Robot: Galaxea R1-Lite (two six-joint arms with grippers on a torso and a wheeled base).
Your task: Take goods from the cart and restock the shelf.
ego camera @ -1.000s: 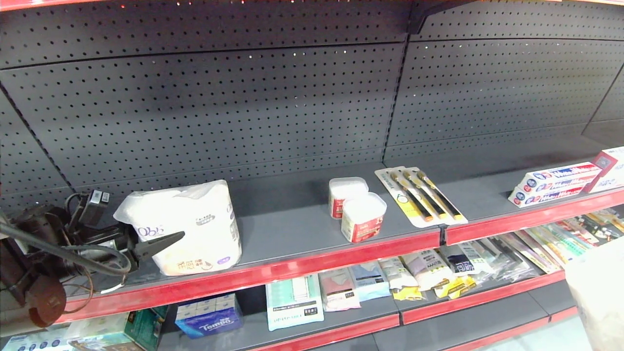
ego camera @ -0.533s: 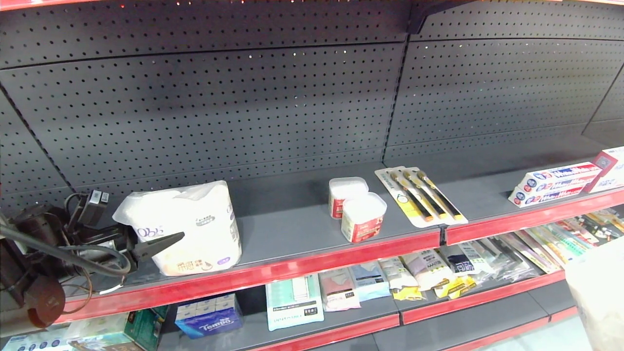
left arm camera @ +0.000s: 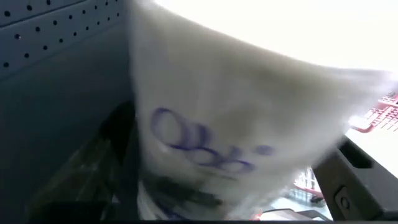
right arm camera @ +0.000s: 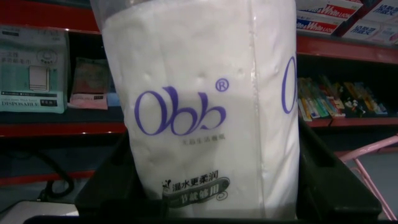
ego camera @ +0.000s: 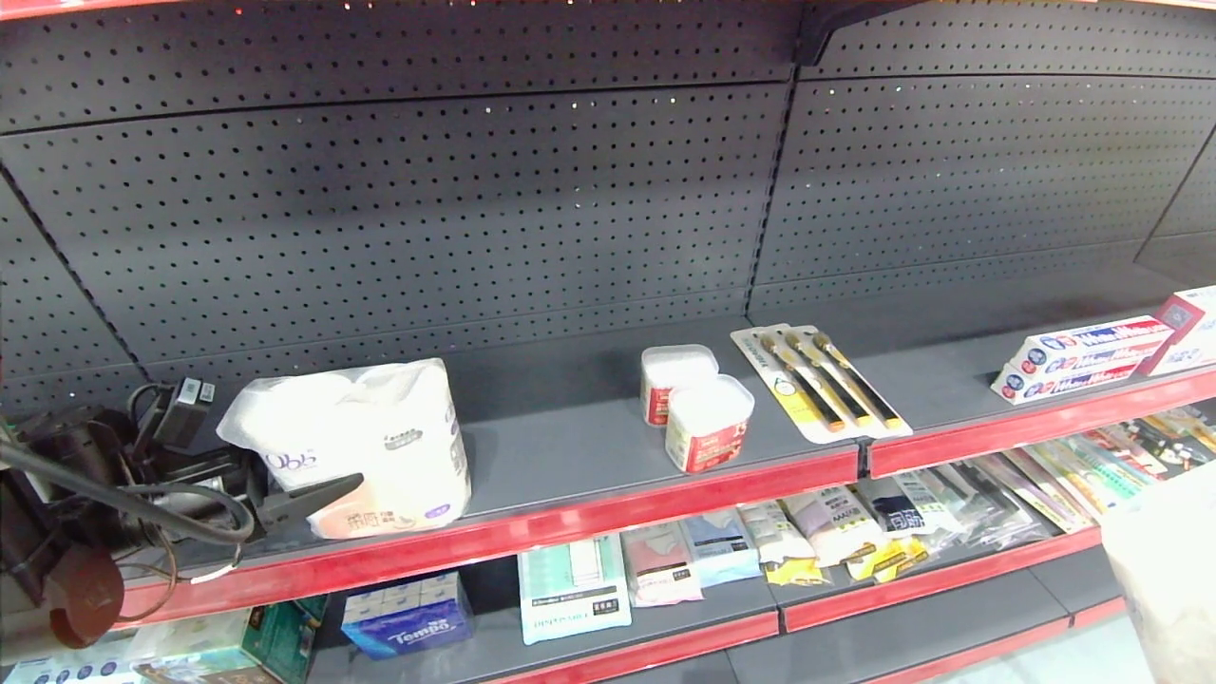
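We take 12 o'clock as toward the pegboard back panel [ego camera: 475, 209] in the head view. The roll pack [ego camera: 380, 442], plastic-wrapped white paper rolls, stands at the left end of the grey shelf [ego camera: 570, 446], close to its red front lip. The left gripper [ego camera: 332, 456] comes in from 9 o'clock and is open around this pack. 1 dark finger lies low across its front face and the other is hidden behind it. In the left wrist view the wrapper sits loose between both fingers. The right gripper [right arm camera: 214, 186] clamps a second roll pack [right arm camera: 205, 106] upright between its 2 black fingers. In the head view that pack is the pale shape at the 4 o'clock edge.

2 white tubs [ego camera: 698, 408] with red labels stand at 3 o'clock of the first pack, well apart from it and touching each other. Just beside them, again at 3 o'clock, a card of 3 toothbrushes [ego camera: 817, 385] lies flat, reaching the lip. Farther along are stacked toothpaste boxes [ego camera: 1083, 359]. On the lower shelf [ego camera: 731, 600] at 6 o'clock we see a blue tissue pack [ego camera: 407, 616], a pale green packet [ego camera: 573, 589] and a row of small sachets. A pink wire frame [right arm camera: 373, 168] shows beside the second pack.

The second pack carries large purple lettering above a dark banner of small characters, and the first shows the same purple lettering. The tubs, boxes and packets are printed too, mostly too small to make out.
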